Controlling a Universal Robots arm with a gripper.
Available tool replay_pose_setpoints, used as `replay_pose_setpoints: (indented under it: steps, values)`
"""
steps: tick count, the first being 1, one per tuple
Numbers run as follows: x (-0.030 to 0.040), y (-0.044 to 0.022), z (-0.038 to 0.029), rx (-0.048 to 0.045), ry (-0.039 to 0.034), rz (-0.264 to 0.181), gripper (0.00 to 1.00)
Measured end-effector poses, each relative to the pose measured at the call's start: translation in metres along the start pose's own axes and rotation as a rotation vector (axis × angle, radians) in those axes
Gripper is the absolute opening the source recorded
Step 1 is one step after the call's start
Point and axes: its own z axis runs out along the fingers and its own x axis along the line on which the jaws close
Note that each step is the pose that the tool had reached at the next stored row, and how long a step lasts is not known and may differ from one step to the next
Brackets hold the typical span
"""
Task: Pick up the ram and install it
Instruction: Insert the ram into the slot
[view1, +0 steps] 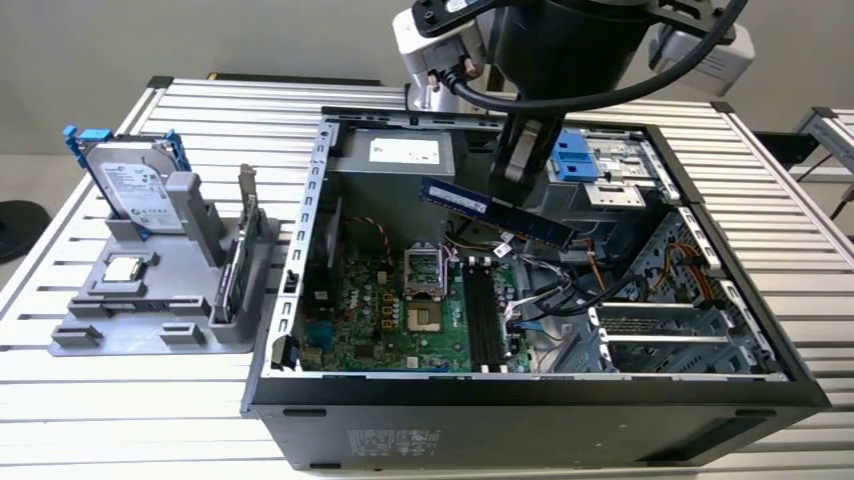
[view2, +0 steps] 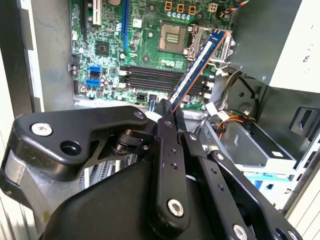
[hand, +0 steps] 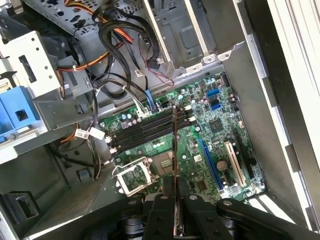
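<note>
black sheet metal forms the near wall of the open computer case (view1: 534, 400), which lies on its side on a slatted metal table (view1: 134, 420). its rim runs around all four sides and the top face is open, so the inside is reachable from above.

just behind that wall the green motherboard (view1: 380, 320) covers the case floor. the long black memory slots (view1: 483, 320) lie bare along the board's edge toward the exterior view's right, with the cpu socket (view1: 424, 285) just beside them on the other side. a tangle of cables (view1: 561, 290) crowds close to the slots' outer edge, between them and the drive cage.

above the cables and the far ends of the slots hangs the ram (view1: 497, 210), clear of the board and tilted, its end toward the exterior view's left higher than the other. the gripper (view1: 514, 195) is clenched on it partway along its length. in the second wrist view the fingers (view2: 165, 117) pinch the stick (view2: 197, 65) with the slots visible beyond it; in the first wrist view it appears edge-on as a thin line (hand: 175, 150) crossing the slots.

further back sit a blue drive bracket (view1: 571, 160) and the power supply (view1: 400, 150) against the far wall. well apart, at the exterior view's left, a grey fixture (view1: 147, 335) holds a hard drive (view1: 134, 185) upright.
</note>
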Motion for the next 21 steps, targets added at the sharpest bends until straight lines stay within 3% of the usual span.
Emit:
replay_pose_setpoints:
  steps: [21]
  values:
    - [0.0,0.0,0.0,0.0009,0.0042,0.079,0.0]
